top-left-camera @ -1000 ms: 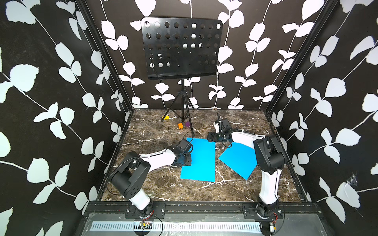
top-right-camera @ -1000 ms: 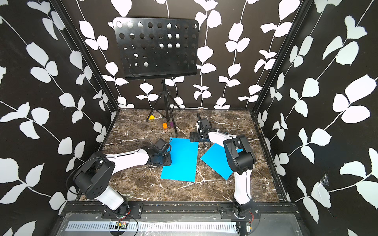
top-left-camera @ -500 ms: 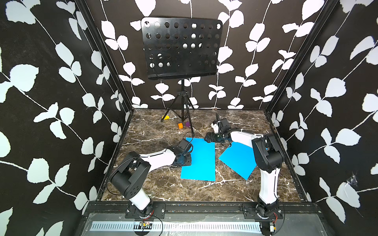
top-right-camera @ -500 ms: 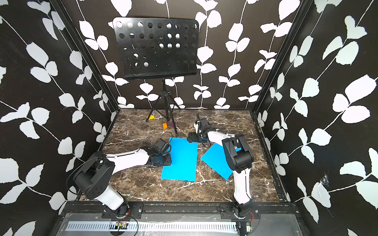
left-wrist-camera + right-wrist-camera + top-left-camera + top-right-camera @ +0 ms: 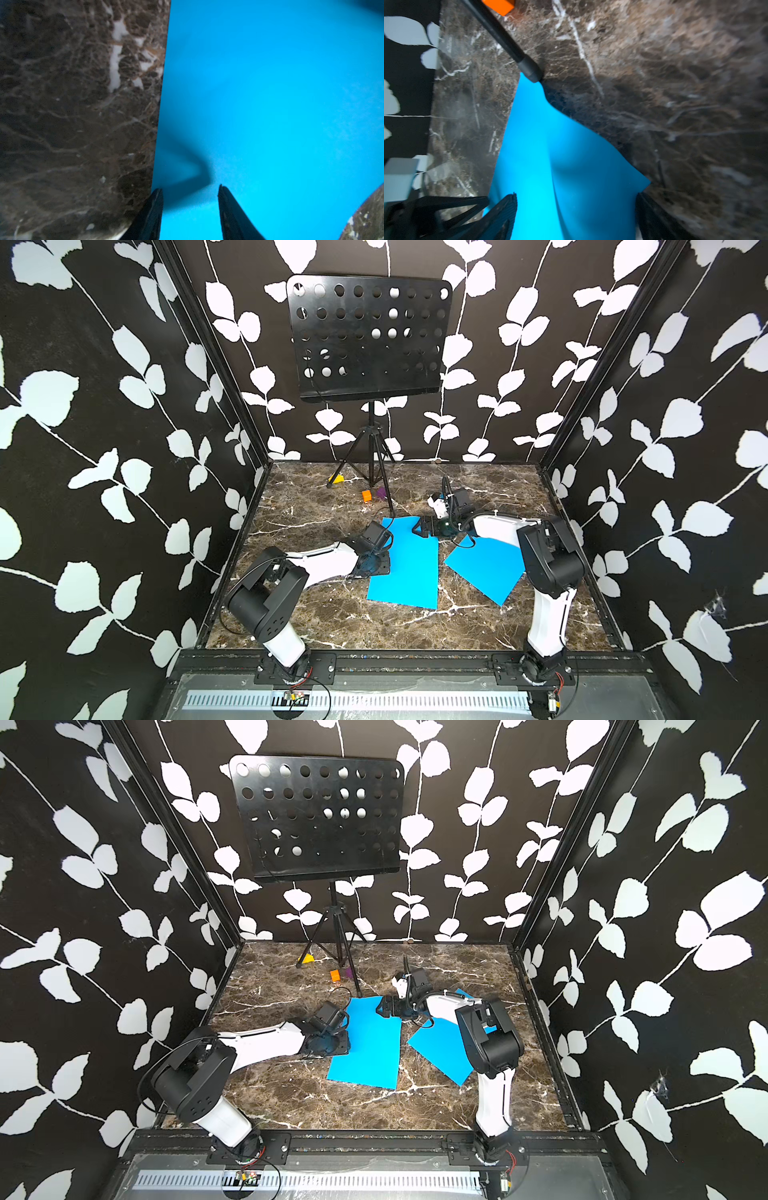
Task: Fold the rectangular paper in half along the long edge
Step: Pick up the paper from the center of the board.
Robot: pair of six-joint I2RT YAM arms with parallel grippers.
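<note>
left pincer [image 5: 189, 190] half-spread, empty, tips over left long edge of flat blue rectangular paper sheet [image 5: 405, 566] | sheet lies mid brown marble desk [image 5: 332, 626] | right pincer [image 5: 575, 196] wide apart, straddling its buckled far corner, unclamped

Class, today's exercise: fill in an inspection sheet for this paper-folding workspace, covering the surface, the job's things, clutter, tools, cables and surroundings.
Surface: marble tabletop, no spills seen.
Job's things: blue paper lying mid-table, its far end buckled upward in the right wrist view; second blue sheet beside it, partly hidden by the right arm.
Clutter: yellow piece, orange cube and purple piece near the stand's legs.
Grippers: left tool open, low over the paper's long edge; right tool wide open at the paper's far end.
Cables: black cable looping at the left wrist; loose wires at the front rail.
Surroundings: music stand at the back, one stand foot at the paper's far corner; leaf-patterned walls.
</note>
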